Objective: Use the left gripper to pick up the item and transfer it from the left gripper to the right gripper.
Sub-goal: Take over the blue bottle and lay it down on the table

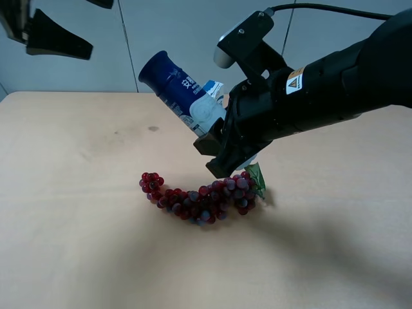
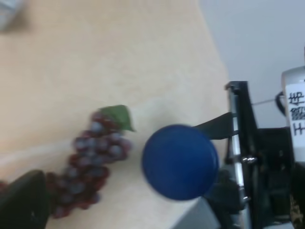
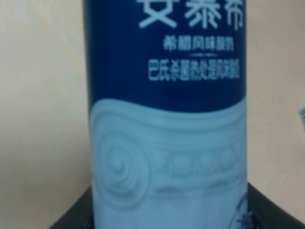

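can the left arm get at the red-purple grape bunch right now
Probably yes: the open black wedge-fingered left gripper hangs high, and the left end of the red-purple grape bunch lies uncovered. The black right gripper, holding the tall blue-and-white bottle, overhangs only its leafy right end.

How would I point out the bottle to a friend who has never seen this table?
Start at the tan table, where a grape bunch lies in the middle. Just above it the bulky black arm's right gripper clamps a bottle, tilted off the surface. It is the only tall cylinder, dark blue at the cap end and white lower down.
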`<state>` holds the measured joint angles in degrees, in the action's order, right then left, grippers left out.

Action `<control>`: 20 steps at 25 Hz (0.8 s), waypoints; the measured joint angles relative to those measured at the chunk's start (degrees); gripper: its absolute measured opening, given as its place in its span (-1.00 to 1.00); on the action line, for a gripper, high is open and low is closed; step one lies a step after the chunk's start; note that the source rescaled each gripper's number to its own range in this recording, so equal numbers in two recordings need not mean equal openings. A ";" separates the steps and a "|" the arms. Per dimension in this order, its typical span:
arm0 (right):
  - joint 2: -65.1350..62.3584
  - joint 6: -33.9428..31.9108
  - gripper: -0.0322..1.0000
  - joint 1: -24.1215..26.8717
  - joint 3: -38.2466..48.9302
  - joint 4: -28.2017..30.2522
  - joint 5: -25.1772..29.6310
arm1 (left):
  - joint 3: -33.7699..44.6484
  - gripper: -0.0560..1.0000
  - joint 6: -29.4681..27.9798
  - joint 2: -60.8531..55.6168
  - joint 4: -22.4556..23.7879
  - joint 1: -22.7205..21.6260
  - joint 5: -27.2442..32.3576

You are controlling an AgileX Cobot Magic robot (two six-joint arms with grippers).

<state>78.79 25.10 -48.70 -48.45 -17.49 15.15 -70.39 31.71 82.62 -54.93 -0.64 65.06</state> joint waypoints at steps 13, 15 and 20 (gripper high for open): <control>0.00 -0.11 -0.93 0.00 0.00 0.00 0.10 | 0.00 0.98 -15.31 -20.60 28.05 -2.87 -2.22; 0.00 -0.11 -0.93 0.00 0.00 0.00 0.10 | -0.01 0.97 -18.15 -24.06 32.45 -2.87 -2.16; 0.00 -0.11 -0.93 0.00 0.00 0.00 0.10 | 0.53 0.95 -23.69 -32.67 41.56 -2.87 -1.86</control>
<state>78.79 24.99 -48.70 -48.45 -17.49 15.26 -69.86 8.02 49.95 -13.37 -3.51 63.21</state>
